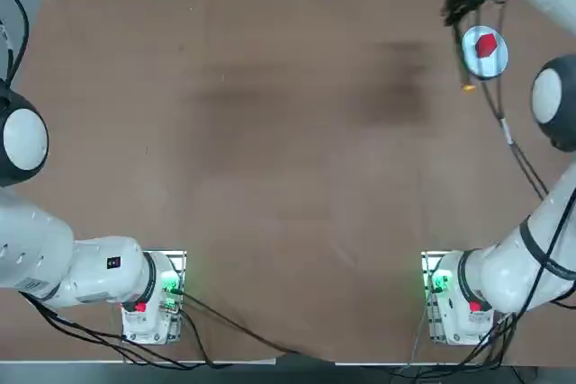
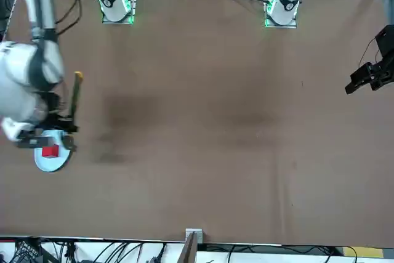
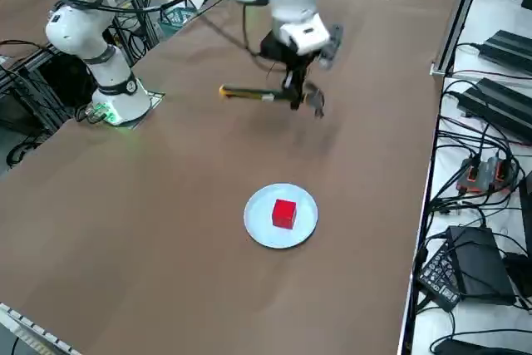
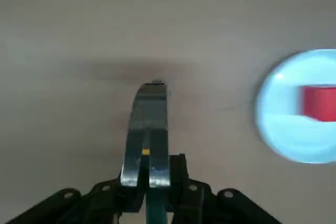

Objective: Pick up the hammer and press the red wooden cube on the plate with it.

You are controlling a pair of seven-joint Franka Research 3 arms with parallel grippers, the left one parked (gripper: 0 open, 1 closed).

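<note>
Right claw (image 3: 298, 93) pinching the hammer (image 3: 258, 94), carried clear of the tabletop (image 3: 150, 230). The handle lies roughly level, its orange tip (image 3: 223, 90) pointing back toward the arm's base, the dark head (image 3: 317, 103) hanging just beyond the fingers. In the wrist view the head (image 4: 149, 129) juts out between the closed fingers.

Risks, as judged from this pose: the grip sits close to the head, so the long handle could swing or twist in the claw during travel and leave the head askew at contact. A descent that is off-centre could strike the rim of the plate (image 3: 258, 226) and tip or slide it, or nudge the red wooden cube (image 3: 284, 213) sideways instead of pressing it. Too hard a press could skid the plate across the tabletop.

Position: the cube rests near the centre of the white-blue plate, untouched. In the right side view, plate and cube lie apart from the claw, nearer the camera; the wrist view shows them off to one side of the head, not under it.
</note>
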